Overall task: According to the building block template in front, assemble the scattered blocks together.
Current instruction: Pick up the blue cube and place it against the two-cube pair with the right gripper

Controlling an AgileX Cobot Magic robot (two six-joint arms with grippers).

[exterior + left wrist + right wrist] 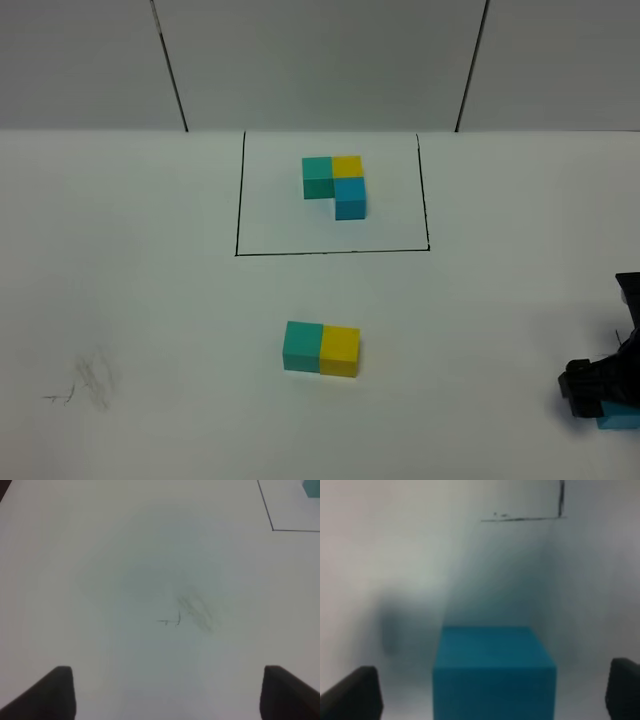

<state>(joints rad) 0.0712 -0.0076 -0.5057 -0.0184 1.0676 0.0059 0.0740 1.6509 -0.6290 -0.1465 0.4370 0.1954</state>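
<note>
The building block template [340, 182] is a teal, yellow and blue L of cubes inside a thin black drawn rectangle at the back. Of the scattered blocks, the teal cube [302, 345] and the yellow cube [340, 350] sit touching side by side at the front middle. The sky-blue cube [620, 421] lies at the front right edge, mostly hidden under my right gripper [600, 398]. In the right wrist view the blue cube [494, 672] sits between my open right gripper [492, 697], with gaps on both sides. My left gripper [167, 692] is open and empty over bare table.
A pencil scribble [88, 382] marks the table at the front left; it also shows in the left wrist view [187, 614]. A corner of the drawn rectangle [274, 528] shows there too. Grey wall panels stand behind the table.
</note>
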